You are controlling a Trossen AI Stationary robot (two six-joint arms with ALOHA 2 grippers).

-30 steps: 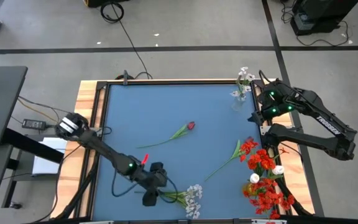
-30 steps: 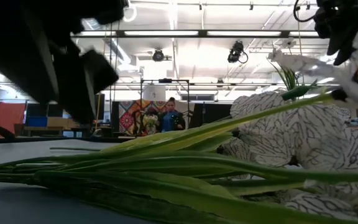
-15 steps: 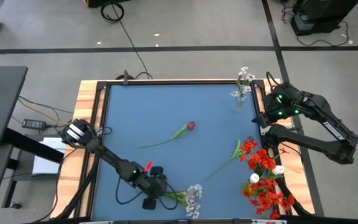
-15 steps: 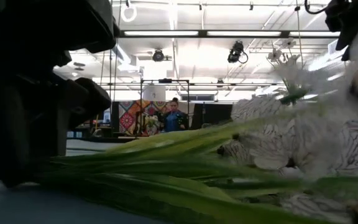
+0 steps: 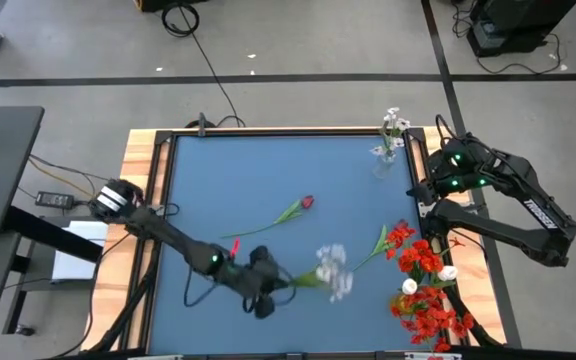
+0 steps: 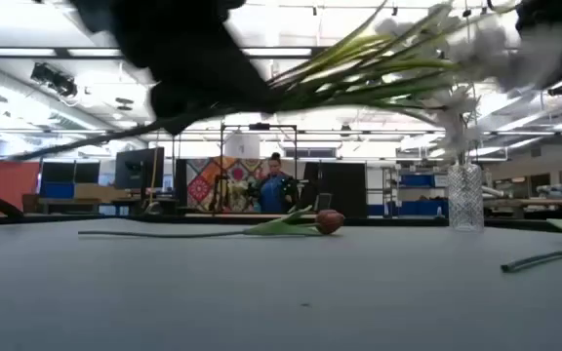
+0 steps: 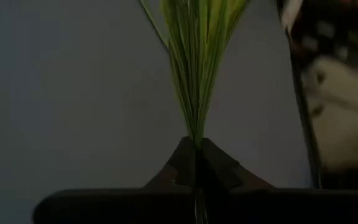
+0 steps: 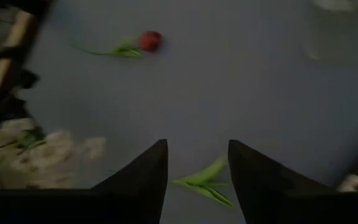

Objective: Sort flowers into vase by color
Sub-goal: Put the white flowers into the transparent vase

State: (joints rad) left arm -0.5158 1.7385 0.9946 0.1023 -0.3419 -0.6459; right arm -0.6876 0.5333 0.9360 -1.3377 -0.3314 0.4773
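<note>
A spray of tiny white blossoms (image 5: 333,270) on a bundle of thin green stems (image 7: 196,74) hangs above the near middle of the blue table, with my left gripper (image 5: 268,292) shut on it. A dark red bud (image 5: 307,203) lies on its side mid-table. A glass vase (image 5: 382,162) holding white flowers (image 5: 394,126) stands at the far right. Red blooms (image 5: 423,285) and two white buds (image 5: 409,288) lie piled at the near right. My right gripper (image 8: 197,168) hovers open over the table's right edge, near the vase. My left gripper pinches the bundled green stems at their lower end (image 7: 194,138) between its two fingers. The fingers come slanting down from the table's left and lie roughly along the stems. The spray is lifted clear of the table, its blossoms (image 6: 476,39) out beyond the fingertips toward the right.
A loose green stem with leaves (image 5: 366,258) runs from the red pile toward mid-table. A wooden frame (image 5: 148,200) borders the table. Bare blue surface (image 5: 228,180) lies at the far left. In the low view a person (image 6: 276,185) stands in the room beyond.
My left gripper has shut on the stems of the white spray, which lay near the front edge, and risen with it, swinging toward the far and right side. The whole spray has come off the table. My right gripper has stayed open.
</note>
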